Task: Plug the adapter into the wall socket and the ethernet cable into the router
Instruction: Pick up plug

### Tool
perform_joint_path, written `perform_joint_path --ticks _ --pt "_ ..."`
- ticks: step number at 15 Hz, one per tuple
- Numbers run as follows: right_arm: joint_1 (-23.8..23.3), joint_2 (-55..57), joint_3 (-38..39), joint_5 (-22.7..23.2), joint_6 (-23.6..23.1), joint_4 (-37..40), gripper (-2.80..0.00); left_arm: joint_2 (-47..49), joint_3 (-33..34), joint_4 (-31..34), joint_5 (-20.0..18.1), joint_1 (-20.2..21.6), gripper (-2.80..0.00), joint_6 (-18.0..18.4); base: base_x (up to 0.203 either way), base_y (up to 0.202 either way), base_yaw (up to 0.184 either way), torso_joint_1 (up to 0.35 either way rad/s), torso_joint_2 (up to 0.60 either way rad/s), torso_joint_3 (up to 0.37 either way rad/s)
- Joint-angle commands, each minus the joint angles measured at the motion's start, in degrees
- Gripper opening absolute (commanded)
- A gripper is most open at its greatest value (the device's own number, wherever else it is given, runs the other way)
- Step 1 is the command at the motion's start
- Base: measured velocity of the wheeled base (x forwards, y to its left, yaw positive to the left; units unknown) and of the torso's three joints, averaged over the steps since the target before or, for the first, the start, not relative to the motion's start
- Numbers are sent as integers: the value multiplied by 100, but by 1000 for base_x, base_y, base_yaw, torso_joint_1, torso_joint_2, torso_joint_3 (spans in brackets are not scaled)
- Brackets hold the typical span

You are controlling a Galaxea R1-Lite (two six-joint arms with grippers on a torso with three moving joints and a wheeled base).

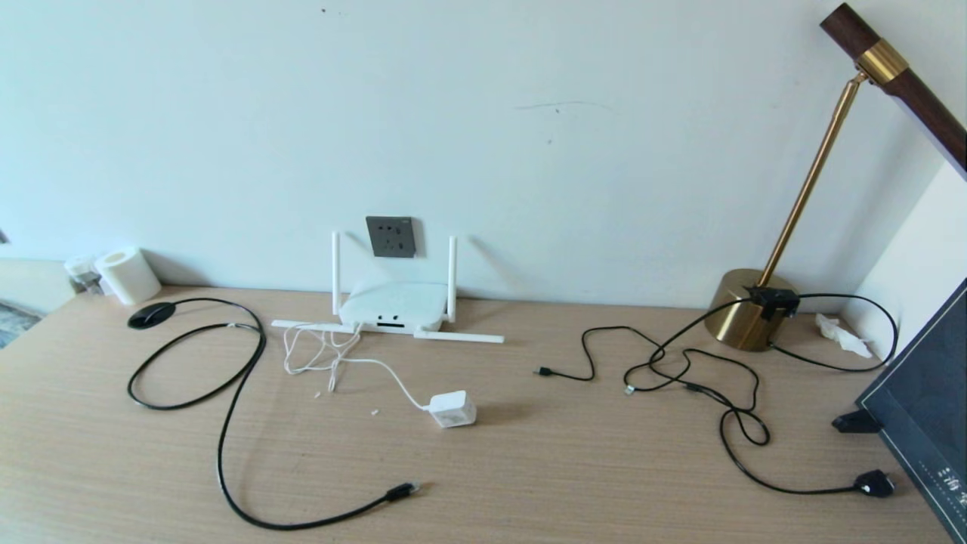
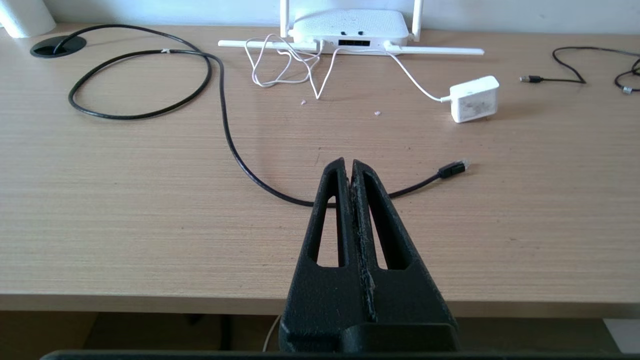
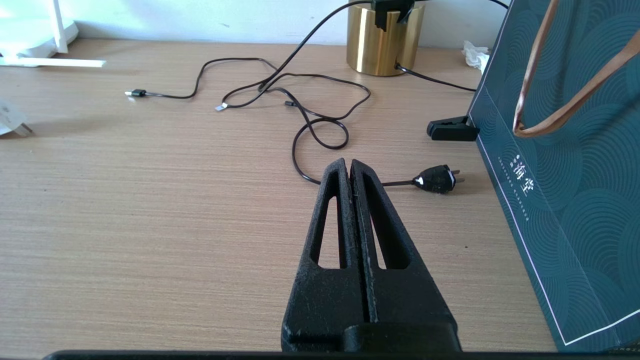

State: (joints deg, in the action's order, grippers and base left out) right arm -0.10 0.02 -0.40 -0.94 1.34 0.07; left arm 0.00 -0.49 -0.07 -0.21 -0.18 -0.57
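Note:
The white router stands against the wall under the dark grey wall socket. The white cube adapter lies on the desk in front of it, its thin white cord coiled by the router. The black ethernet cable loops across the left of the desk; its plug lies near the front. My left gripper hovers shut and empty above the front edge, over the cable. My right gripper is shut and empty further right. Neither arm shows in the head view.
A brass lamp base stands at the back right, with thin black cables and a black mains plug trailing from it. A dark teal paper bag stands at the right edge. A paper roll sits back left.

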Motion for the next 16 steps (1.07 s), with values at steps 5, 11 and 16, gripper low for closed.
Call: perform_joint_path --ticks 5,11,16 --pt "1 -2 5 -3 -2 -7 -280 2489 -2321 24 -815 -197 -280 104 0 0 0 0 0 0" --pt "1 -2 5 -3 -2 1 -280 7197 -4411 -46 -1732 -922 -280 1667 0 0 0 0 0 0" --pt "1 -2 5 -3 -2 -7 -280 10344 -6114 -362 -2011 -1413 -280 3417 0 0 0 0 0 0"
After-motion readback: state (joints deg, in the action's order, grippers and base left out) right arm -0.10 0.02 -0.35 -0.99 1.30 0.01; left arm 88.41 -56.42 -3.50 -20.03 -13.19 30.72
